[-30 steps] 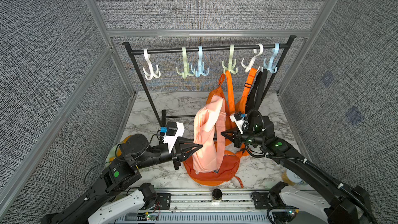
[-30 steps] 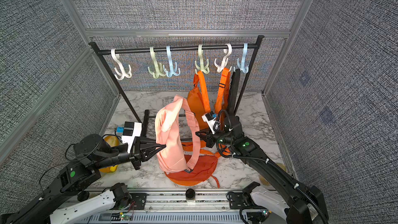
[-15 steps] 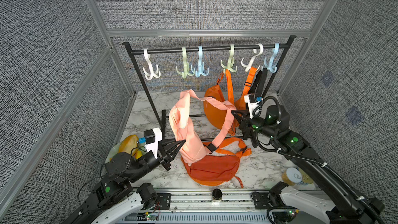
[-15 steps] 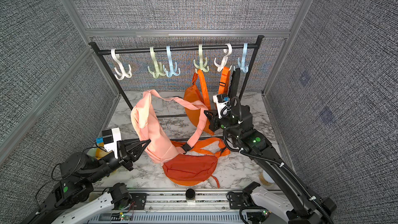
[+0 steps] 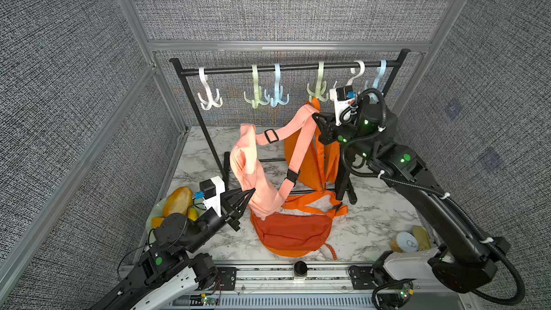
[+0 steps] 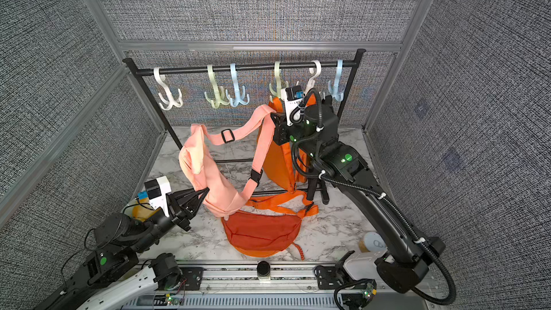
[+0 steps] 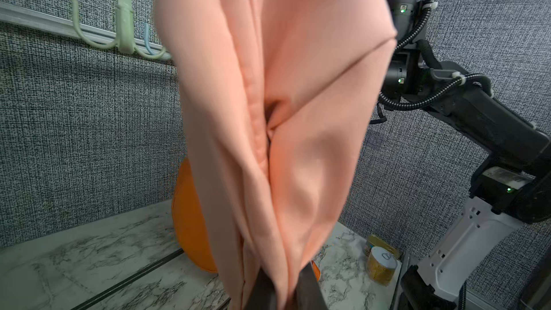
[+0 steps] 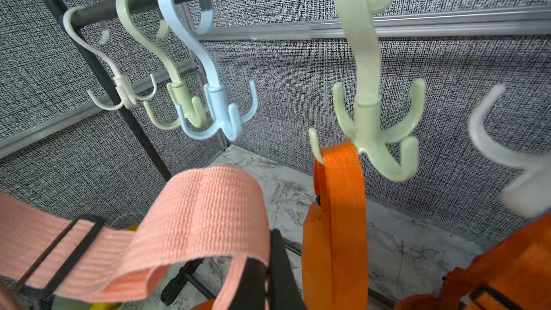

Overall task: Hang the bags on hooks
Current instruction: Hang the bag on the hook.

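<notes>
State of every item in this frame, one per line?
pink bag: held up, not hooked.
left gripper: shut on pink bag.
right gripper: shut on pink strap.
orange backpack: hanging from green hook.
orange waist bag: lying on the table.
blue hook: empty.

Peach fabric sling bag (image 5: 258, 186), crumpled, lifted clear below the black rail (image 5: 286, 68), webbing strap (image 8: 205, 204) looped up just beneath the rail's pale-green hook (image 8: 369, 120), not yet on it
</notes>
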`<state>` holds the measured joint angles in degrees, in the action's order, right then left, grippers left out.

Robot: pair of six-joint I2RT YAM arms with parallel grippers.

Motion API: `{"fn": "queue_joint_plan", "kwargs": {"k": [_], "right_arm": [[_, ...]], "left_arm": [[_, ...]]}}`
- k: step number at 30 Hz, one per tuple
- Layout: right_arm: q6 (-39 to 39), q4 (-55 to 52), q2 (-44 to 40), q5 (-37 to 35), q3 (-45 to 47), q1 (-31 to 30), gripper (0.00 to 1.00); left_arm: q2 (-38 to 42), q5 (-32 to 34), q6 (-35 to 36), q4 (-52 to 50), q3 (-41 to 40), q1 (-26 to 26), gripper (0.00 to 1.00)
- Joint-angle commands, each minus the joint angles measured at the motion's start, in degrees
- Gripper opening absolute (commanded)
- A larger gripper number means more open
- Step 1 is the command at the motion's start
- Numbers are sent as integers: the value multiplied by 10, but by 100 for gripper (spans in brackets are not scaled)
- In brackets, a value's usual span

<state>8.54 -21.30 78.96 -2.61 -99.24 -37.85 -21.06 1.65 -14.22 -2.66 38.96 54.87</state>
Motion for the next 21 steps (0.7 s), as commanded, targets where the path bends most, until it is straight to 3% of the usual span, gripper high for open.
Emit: {"fn": "queue_joint_plan", "kwargs": {"k": [1,21], "right_arm": [[-22,-11,28,-16,-43,-3,0],[-116,-17,171,-64,-212,-16,0]], "left_arm": [[6,7,-8,40,1,0,0],[-9,-17,-21,78,6,0,0]]}}
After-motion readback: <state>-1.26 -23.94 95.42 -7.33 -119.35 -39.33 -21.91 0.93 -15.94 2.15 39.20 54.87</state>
